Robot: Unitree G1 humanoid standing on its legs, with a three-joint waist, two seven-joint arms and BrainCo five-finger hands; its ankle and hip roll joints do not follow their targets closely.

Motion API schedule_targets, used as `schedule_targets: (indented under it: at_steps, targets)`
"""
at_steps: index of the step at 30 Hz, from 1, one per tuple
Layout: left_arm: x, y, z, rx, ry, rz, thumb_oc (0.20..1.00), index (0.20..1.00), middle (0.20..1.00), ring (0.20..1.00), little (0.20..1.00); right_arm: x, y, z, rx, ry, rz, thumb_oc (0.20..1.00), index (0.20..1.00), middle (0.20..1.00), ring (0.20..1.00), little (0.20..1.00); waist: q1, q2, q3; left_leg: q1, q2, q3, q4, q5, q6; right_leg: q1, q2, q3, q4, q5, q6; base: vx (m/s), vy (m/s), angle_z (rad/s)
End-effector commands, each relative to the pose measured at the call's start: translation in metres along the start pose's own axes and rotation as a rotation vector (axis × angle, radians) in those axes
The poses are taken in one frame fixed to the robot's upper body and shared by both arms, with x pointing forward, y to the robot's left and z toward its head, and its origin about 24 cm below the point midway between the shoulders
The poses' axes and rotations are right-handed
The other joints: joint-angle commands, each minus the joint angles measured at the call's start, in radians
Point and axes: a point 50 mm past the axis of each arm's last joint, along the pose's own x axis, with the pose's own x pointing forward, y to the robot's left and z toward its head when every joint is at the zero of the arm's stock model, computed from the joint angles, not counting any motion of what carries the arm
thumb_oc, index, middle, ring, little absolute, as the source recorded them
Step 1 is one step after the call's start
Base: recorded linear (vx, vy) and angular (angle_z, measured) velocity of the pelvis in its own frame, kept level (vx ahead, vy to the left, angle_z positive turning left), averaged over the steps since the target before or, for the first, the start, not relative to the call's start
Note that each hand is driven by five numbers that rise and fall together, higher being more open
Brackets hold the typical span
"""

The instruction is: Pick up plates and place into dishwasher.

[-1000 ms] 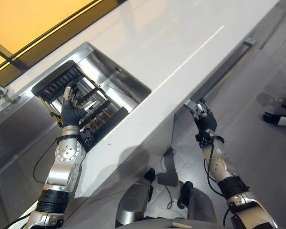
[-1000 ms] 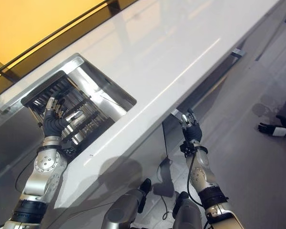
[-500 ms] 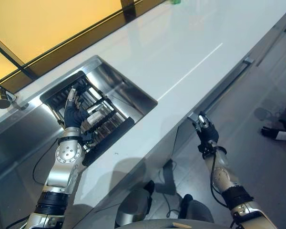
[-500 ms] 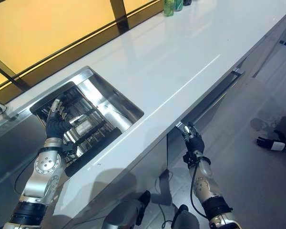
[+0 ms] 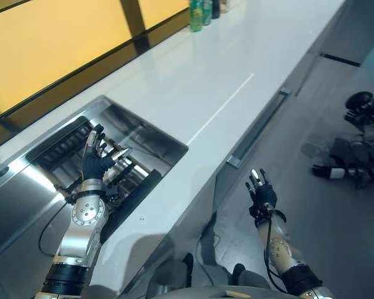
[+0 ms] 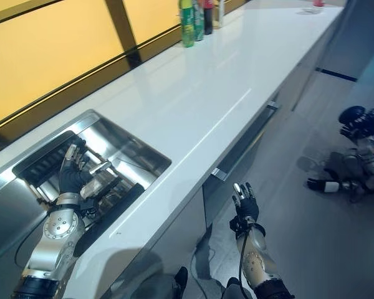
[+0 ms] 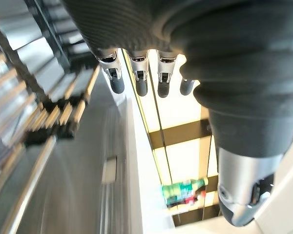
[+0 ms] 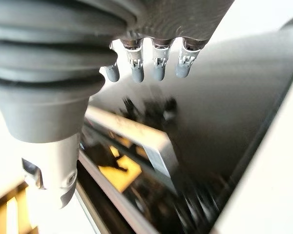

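A long white surface [image 5: 193, 81] is seen running from the lower left to the upper right of the frame, with a steel sink [image 5: 151, 128] sunk into it at the left. The left hand [image 5: 95, 163] is held over a dark dish rack [image 5: 121, 180] inside the sink, at the left of the frame; its fingers [image 7: 139, 80] are stretched out straight and nothing is gripped. Whether the rack is touched by the hand cannot be told. No plate can be made out in the rack from these views.

The right hand [image 5: 262, 194] is raised at the lower right of the frame, in front of the grey cabinet fronts below the surface and apart from the long bar handle [image 5: 257, 128]. Its fingers [image 8: 158, 68] are likewise extended and nothing is held.

Green and dark bottles [image 5: 199, 12] are stood together at the top of the frame, at the surface's far edge against the yellow-lit window. Dark equipment [image 5: 361, 143] is seen lying on the grey floor [image 5: 336, 224] at the right edge of the frame.
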Motion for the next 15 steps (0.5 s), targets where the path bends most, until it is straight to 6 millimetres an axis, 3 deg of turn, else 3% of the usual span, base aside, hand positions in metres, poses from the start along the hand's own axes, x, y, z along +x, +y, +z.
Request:
schedule_targets:
  at_steps: [1, 7, 12, 15]
  targets:
    - [-0.003, 0.008, 0.022, -0.036, -0.109, 0.052, 1.0, 1.0, 1.0, 1.0, 1.0, -0.003, 0.023, 0.04, 0.008, -0.208, 0.068, 1.0, 1.0, 1.0, 1.0, 1.0, -0.017, -0.029, -0.057, 0.01, -0.049, 0.022, -0.023, -0.04, 0.067, 0.039, -0.071, 0.055, -0.054, 0.067, 0.055, 0.0, 0.056, -0.32]
    - [-0.003, 0.008, 0.026, -0.062, -0.122, 0.057, 1.0, 1.0, 1.0, 1.0, 1.0, -0.008, 0.05, 0.077, -0.073, -0.405, 0.207, 1.0, 1.0, 1.0, 1.0, 1.0, 0.002, -0.053, -0.088, 0.024, -0.073, 0.0, -0.03, -0.057, 0.089, 0.027, -0.063, 0.054, 0.003, 0.071, 0.053, 0.0, 0.09, -0.1]
    - [0.004, 0.005, 0.027, -0.11, -0.13, 0.031, 1.0, 1.0, 1.0, 1.0, 1.0, -0.016, 0.085, 0.102, -0.207, -0.556, 0.407, 1.0, 1.0, 1.0, 1.0, 1.0, 0.025, -0.065, -0.105, 0.021, -0.101, -0.051, -0.015, -0.059, 0.11, -0.013, -0.01, 0.072, 0.145, 0.069, 0.027, 0.01, 0.07, 0.2]
    - [0.009, -0.006, 0.027, -0.164, -0.117, -0.022, 1.0, 1.0, 1.0, 1.0, 1.0, -0.019, 0.097, 0.113, -0.26, -0.621, 0.473, 1.0, 1.0, 1.0, 1.0, 1.0, 0.028, -0.087, -0.125, 0.009, -0.133, -0.129, 0.007, -0.056, 0.106, 0.023, 0.034, 0.126, 0.05, 0.047, 0.013, 0.07, -0.048, 0.66]
